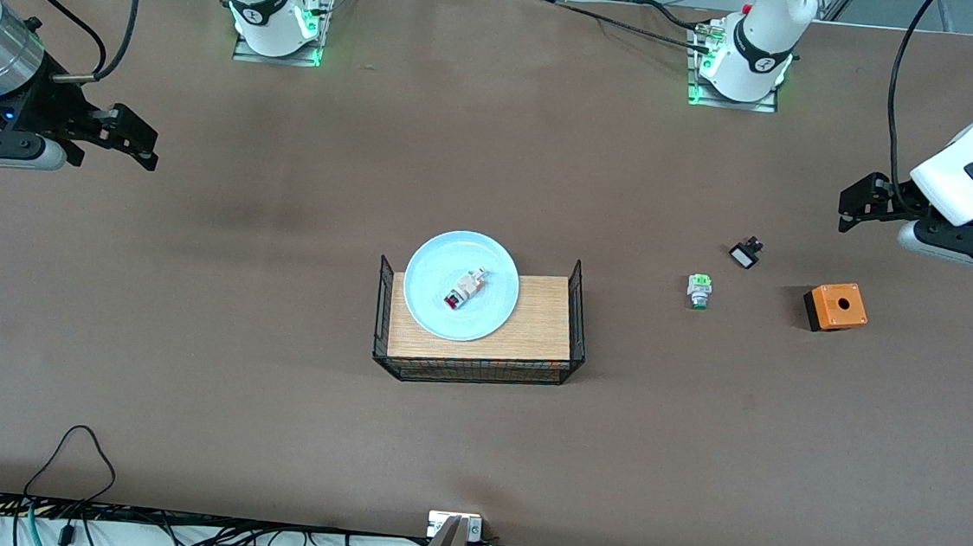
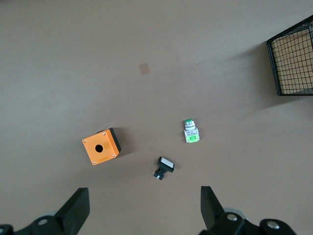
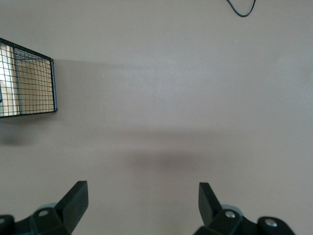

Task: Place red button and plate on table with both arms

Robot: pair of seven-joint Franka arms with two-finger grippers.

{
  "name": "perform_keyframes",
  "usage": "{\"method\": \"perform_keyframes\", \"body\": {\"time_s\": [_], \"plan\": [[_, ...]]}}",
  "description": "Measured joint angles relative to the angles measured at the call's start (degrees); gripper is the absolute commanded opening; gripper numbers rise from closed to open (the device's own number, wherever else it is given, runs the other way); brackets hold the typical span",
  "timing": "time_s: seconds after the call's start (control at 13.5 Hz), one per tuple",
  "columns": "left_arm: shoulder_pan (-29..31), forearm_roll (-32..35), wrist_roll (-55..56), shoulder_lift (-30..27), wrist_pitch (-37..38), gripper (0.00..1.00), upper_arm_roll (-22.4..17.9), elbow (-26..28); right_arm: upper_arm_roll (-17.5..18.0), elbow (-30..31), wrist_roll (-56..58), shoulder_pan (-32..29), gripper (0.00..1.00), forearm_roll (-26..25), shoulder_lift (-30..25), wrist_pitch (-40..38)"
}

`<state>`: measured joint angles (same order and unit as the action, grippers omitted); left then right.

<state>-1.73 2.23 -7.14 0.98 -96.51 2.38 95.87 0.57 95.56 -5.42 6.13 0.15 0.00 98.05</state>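
The light blue plate [image 1: 461, 286] rests in the wooden tray [image 1: 534, 329] at the table's middle, its rim hanging over the tray's edge. On the plate lies the red button [image 1: 464, 289], beige-bodied, on its side. My right gripper [image 1: 139, 140] hangs open over bare table [image 1: 185, 353] at the right arm's end, far from the tray; in its wrist view [image 3: 143, 196] nothing is between the fingers. My left gripper [image 1: 855, 205] hangs open at the left arm's end; in its wrist view [image 2: 145, 203] it is empty above the table.
Between the tray and the left gripper lie a green-capped button [image 1: 699, 290], a black-and-white switch [image 1: 745, 254] and an orange box with a hole [image 1: 836, 307]. The tray has black wire sides [image 1: 575, 306]. Cables run along the table's front edge.
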Motion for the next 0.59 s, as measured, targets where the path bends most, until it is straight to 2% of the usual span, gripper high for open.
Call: {"method": "perform_keyframes", "body": {"time_s": [0.59], "plan": [[-0.01, 0.0, 0.0, 0.01, 0.08, 1.0, 0.0, 0.0, -0.04, -0.01, 2.48, 0.01, 1.0, 0.0, 0.0, 0.86]]}}
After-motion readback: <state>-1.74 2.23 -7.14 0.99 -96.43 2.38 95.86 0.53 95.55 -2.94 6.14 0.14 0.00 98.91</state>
